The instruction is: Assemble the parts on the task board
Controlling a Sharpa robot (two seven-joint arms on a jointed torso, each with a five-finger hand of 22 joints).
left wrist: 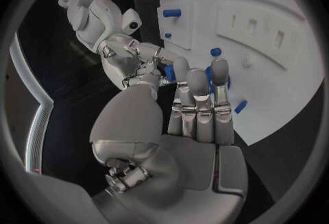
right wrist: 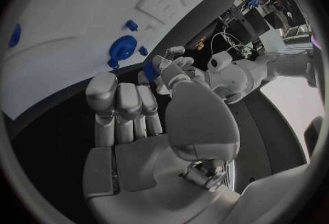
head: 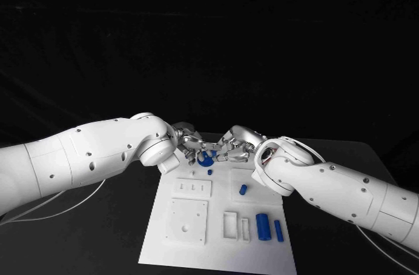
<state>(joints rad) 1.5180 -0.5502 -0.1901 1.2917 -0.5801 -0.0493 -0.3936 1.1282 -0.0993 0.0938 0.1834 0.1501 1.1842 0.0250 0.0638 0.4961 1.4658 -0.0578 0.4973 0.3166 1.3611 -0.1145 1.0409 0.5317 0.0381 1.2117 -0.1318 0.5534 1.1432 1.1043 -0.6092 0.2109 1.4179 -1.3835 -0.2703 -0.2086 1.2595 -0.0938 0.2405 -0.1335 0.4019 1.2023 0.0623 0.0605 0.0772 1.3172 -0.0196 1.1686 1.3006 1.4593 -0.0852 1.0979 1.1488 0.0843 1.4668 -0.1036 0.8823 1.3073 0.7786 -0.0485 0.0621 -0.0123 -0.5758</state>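
Blue part point(right wrist: 151, 71) pinched by both the left hand point(head: 191, 143) and right hand point(head: 237, 144) over the far edge of the white task board point(head: 197, 251). Round blue part point(head: 205, 162) sits just below them. Black desk point(head: 114, 238) underneath.

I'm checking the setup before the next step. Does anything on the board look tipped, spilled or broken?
Nothing stands out. The task board lies flat, and the loose blue parts lie on it. Both hands meet at its far edge, the left hand and right hand, fingers around a small blue piece.
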